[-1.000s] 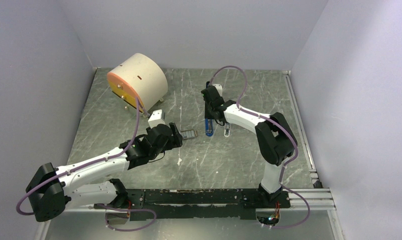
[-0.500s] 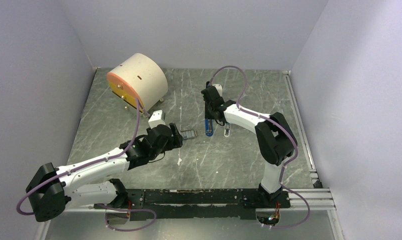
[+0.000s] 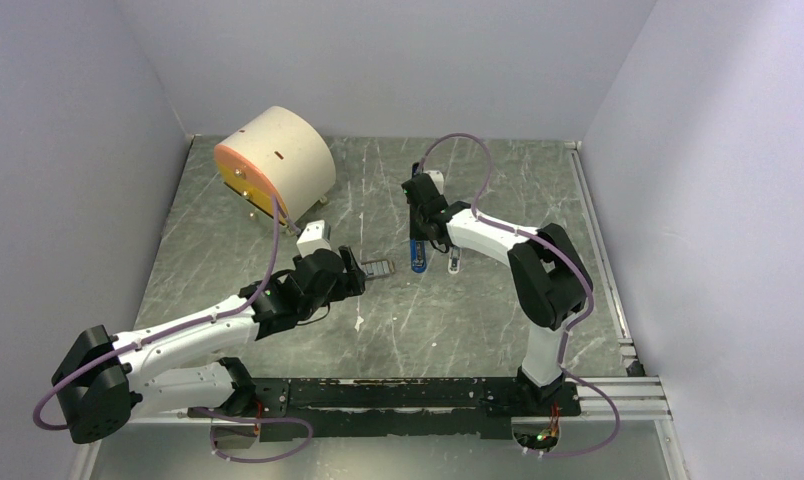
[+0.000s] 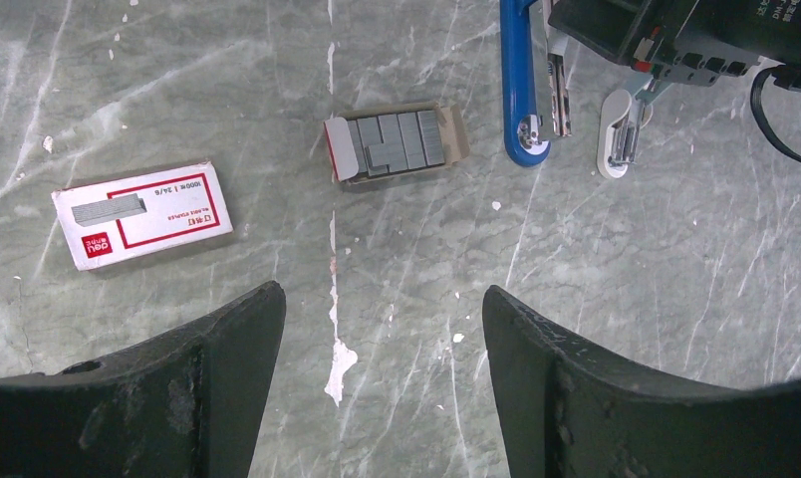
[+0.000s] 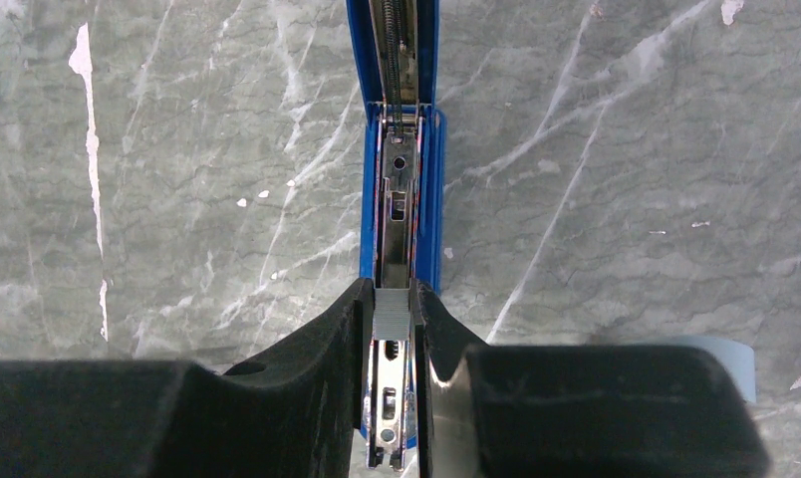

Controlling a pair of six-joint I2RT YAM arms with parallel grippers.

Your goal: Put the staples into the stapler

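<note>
The blue stapler lies open on the table, its metal channel facing up; it also shows in the top view and the left wrist view. My right gripper is shut on a short strip of staples and holds it directly over the channel. More staples lie as a grey block in an open little tray left of the stapler. My left gripper is open and empty, hovering above the table near that tray.
A red-and-white staple box lies left of the tray. A light-blue and white oblong piece lies right of the stapler. A cream drum with an orange face stands at the back left.
</note>
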